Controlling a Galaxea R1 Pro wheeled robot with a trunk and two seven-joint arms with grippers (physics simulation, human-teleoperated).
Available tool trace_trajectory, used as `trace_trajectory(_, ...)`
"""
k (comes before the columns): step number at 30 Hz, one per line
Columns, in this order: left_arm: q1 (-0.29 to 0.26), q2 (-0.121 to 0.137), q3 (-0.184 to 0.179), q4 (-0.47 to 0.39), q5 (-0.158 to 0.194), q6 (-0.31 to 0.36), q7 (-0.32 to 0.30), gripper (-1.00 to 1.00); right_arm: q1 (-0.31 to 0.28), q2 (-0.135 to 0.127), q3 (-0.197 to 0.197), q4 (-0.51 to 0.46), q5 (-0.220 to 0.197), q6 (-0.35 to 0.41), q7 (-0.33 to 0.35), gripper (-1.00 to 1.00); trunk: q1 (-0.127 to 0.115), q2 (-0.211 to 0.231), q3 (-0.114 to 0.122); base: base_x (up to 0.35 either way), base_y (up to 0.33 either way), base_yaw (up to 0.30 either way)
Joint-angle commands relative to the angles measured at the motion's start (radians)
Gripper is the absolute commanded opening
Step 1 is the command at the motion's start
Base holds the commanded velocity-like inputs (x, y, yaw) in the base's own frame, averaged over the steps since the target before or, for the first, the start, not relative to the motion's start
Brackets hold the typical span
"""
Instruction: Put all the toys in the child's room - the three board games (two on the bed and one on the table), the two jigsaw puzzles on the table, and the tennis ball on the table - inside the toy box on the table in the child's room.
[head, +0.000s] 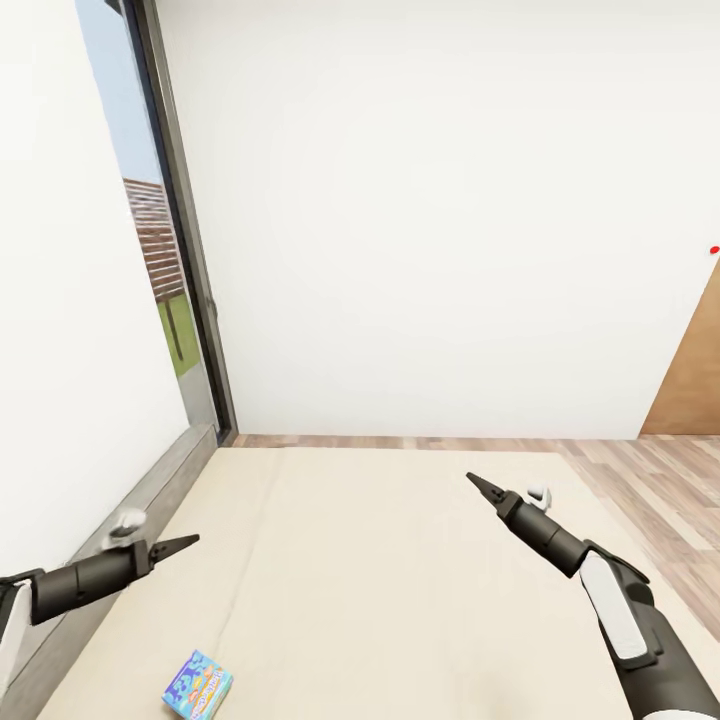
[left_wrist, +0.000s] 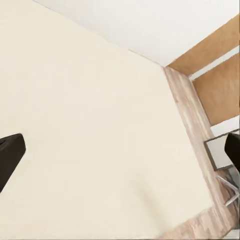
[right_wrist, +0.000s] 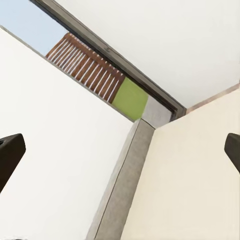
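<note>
A small blue board game (head: 198, 685) with orange-yellow print lies flat on the beige bed (head: 400, 590), near its front left corner. My left gripper (head: 185, 543) hovers over the bed's left edge, above and beyond the box, apart from it. Over the bed's right half hangs my right gripper (head: 478, 484). Both wrist views show the fingers spread wide with nothing between them: the left gripper (left_wrist: 120, 155) faces bare mattress, and the right gripper (right_wrist: 120, 155) faces the grey headboard (right_wrist: 125, 185). The toy box, table, jigsaw puzzles and tennis ball are out of view.
A white wall runs along the bed's left side behind the grey headboard (head: 120, 520). A tall dark-framed window (head: 180, 250) stands at the far left corner. Wood-plank floor (head: 650, 490) lies beyond and right of the bed, with a brown door (head: 695, 370) at far right.
</note>
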Motion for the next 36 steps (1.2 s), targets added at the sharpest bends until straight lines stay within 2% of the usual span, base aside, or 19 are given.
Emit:
trace_trajectory(1, -0.004, 0.0, 0.0, 0.021, -0.003, 0.007, 0.063, 1.0, -0.001, 0.0, 0.003, -0.024, -0.005, 0.011, -0.001, 1.0, 0.001, -0.002, -0.002, 0.0, 0.0, 0.0)
trace_trajectory(2, -0.006, -0.001, -0.001, 0.033, -0.006, 0.006, 0.092, 1.0, -0.001, 0.0, 0.008, -0.038, -0.005, 0.012, -0.004, 1.0, 0.001, -0.002, -0.002, 0.0, 0.0, 0.0)
trace_trajectory(4, -0.022, -0.002, -0.004, 0.088, -0.014, 0.0, 0.186, 1.0, -0.001, 0.0, 0.053, -0.097, -0.005, 0.019, -0.031, 1.0, 0.001, -0.002, -0.002, 0.0, 0.0, 0.0)
trace_trajectory(6, -0.034, -0.003, -0.005, 0.119, -0.016, -0.009, 0.22, 1.0, -0.001, -0.001, 0.086, -0.131, -0.005, 0.027, -0.057, 1.0, 0.001, -0.002, -0.002, 0.0, 0.0, 0.0)
trace_trajectory(7, -0.046, -0.004, -0.006, 0.152, -0.019, -0.028, 0.249, 1.0, -0.001, 0.0, 0.122, -0.169, -0.006, 0.041, -0.091, 1.0, 0.001, -0.002, -0.002, 0.0, 0.0, 0.0)
trace_trajectory(9, -0.059, -0.004, -0.007, 0.186, -0.02, -0.051, 0.276, 1.0, -0.001, 0.0, 0.158, -0.208, -0.006, 0.061, -0.133, 1.0, 0.001, -0.002, -0.002, 0.0, 0.0, 0.0)
trace_trajectory(10, -0.073, -0.005, -0.007, 0.221, -0.021, -0.074, 0.304, 1.0, -0.001, 0.001, 0.19, -0.242, -0.007, 0.083, -0.183, 1.0, 0.001, -0.002, -0.002, 0.0, 0.0, 0.0)
trace_trajectory(11, -0.08, -0.005, -0.008, 0.239, -0.021, -0.084, 0.318, 1.0, -0.001, 0.002, 0.205, -0.257, -0.007, 0.094, -0.21, 1.0, 0.001, -0.002, -0.002, 0.0, 0.0, 0.0)
trace_trajectory(12, -0.094, -0.006, -0.009, 0.274, -0.022, -0.1, 0.351, 1.0, -0.001, 0.003, 0.23, -0.281, -0.009, 0.113, -0.264, 1.0, 0.001, -0.002, -0.002, 0.0, 0.0, 0.0)
trace_trajectory(14, -0.113, -0.008, -0.016, 0.323, -0.023, -0.117, 0.412, 1.0, -0.001, 0.005, 0.254, -0.3, -0.015, 0.132, -0.34, 1.0, 0.001, -0.002, -0.002, 0.0, 0.0, 0.0)
trace_trajectory(16, -0.127, -0.014, -0.043, 0.358, -0.023, -0.134, 0.479, 1.0, -0.001, 0.007, 0.266, -0.31, -0.018, 0.141, -0.399, 1.0, 0.001, -0.002, -0.002, 0.0, 0.0, 0.0)
trace_trajectory(18, -0.132, -0.019, -0.072, 0.372, -0.023, -0.147, 0.523, 1.0, -0.001, 0.007, 0.271, -0.314, -0.019, 0.145, -0.427, 1.0, 0.001, -0.002, -0.002, 0.0, 0.0, 0.0)
trace_trajectory(19, -0.136, -0.026, -0.104, 0.381, -0.023, -0.163, 0.564, 1.0, -0.001, 0.007, 0.274, -0.317, -0.019, 0.148, -0.445, 1.0, 0.001, -0.002, -0.002, 0.0, 0.0, 0.0)
trace_trajectory(21, -0.139, -0.037, -0.147, 0.393, -0.023, -0.19, 0.624, 1.0, -0.001, 0.008, 0.277, -0.319, -0.015, 0.15, -0.461, 1.0, 0.001, -0.002, -0.002, 0.0, 0.0, 0.0)
trace_trajectory(25, -0.141, -0.052, -0.192, 0.42, -0.021, -0.238, 0.742, 1.0, -0.001, 0.008, 0.279, -0.32, -0.01, 0.151, -0.475, 1.0, 0.001, -0.002, -0.002, 0.0, 0.0, 0.0)
trace_trajectory(28, -0.142, -0.056, -0.202, 0.428, -0.021, -0.248, 0.777, 1.0, -0.001, 0.008, 0.28, -0.319, -0.014, 0.152, -0.477, 1.0, 0.001, -0.002, -0.002, 0.0, 0.0, 0.0)
trace_trajectory(36, -0.142, -0.057, -0.207, 0.432, -0.023, -0.252, 0.792, 1.0, -0.001, 0.007, 0.277, -0.317, -0.021, 0.148, -0.465, 1.0, 0.001, -0.002, -0.002, 0.0, 0.0, 0.0)
